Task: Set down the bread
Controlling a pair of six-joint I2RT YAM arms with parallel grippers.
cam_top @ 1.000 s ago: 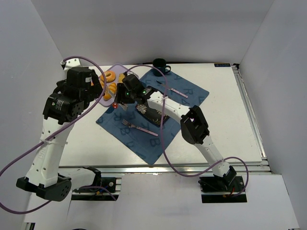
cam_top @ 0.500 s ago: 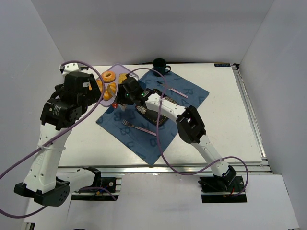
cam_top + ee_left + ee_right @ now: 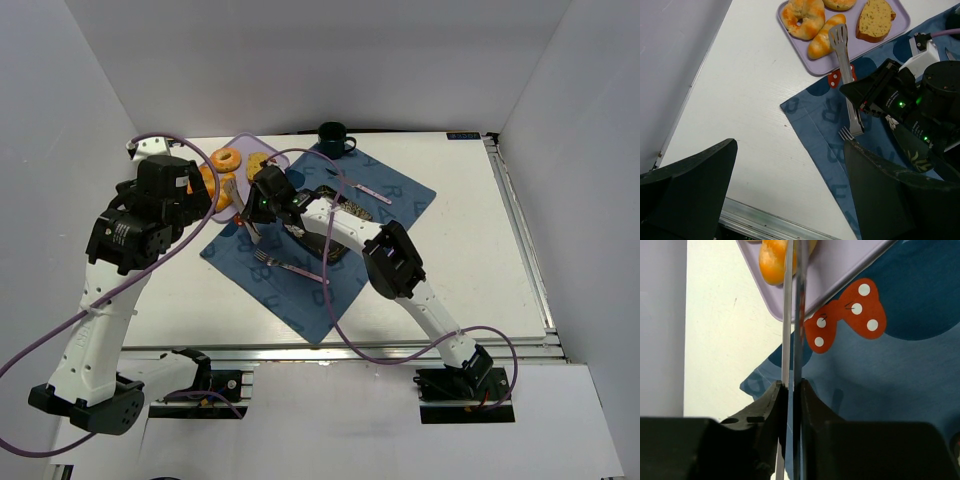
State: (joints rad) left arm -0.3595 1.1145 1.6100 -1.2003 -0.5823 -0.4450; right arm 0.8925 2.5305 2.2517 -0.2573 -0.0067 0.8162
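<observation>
Moved: right gripper (image 3: pixel 794 390) has squeezed down from half-open a second ago, and the left arm has barely moved.
Right fingers: clamped on the tongs (image 3: pixel 847 80), blades pinched almost together.
Left gripper (image 3: pixel 790 150): fingers wide apart, nothing in them, hanging over the table.
Bread (image 3: pixel 826 36): on the tray right beside the doughnut (image 3: pixel 802 17), tong tips lying on its upper end.
Not sure: can't tell if the blades actually have the bread between them or just rest on top.
Doing it right: hold the squeeze steady, lift slow and straight so it doesn't twist out, clear the tray rim, then carry over the mat (image 3: pixel 825 125). My guess is the dark plate (image 3: pixel 914 156) is the target.
Watch: don't drag the doughnut along.
</observation>
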